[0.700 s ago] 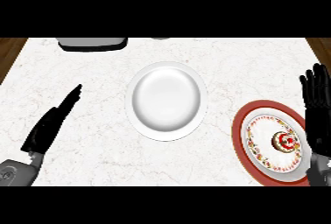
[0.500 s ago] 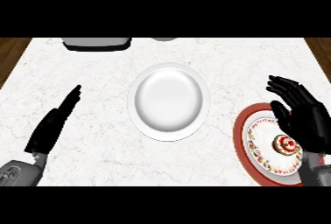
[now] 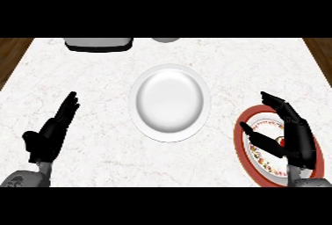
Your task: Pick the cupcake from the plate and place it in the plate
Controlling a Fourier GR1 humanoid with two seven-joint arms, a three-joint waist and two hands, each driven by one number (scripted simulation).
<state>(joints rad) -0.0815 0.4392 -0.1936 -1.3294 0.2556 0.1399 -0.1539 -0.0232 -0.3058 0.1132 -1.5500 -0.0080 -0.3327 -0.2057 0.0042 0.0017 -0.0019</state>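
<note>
Right hand (image 3: pixel 297 137) hovers, spread, over the cupcake (image 3: pixel 280 141) on red-rimmed plate (image 3: pixel 239 147).

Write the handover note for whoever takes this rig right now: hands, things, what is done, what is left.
Left hand: open, resting at the counter's left, holding nothing.
Right hand: open above the red-rimmed plate, thumb and fingers either side of the cherry-topped cupcake, not closed on it.
Round white plate: mid-counter, no cupcake on it.
Done: the right hand is at the cupcake.
Left: grasp, lift, carry to the white plate, release.
</note>
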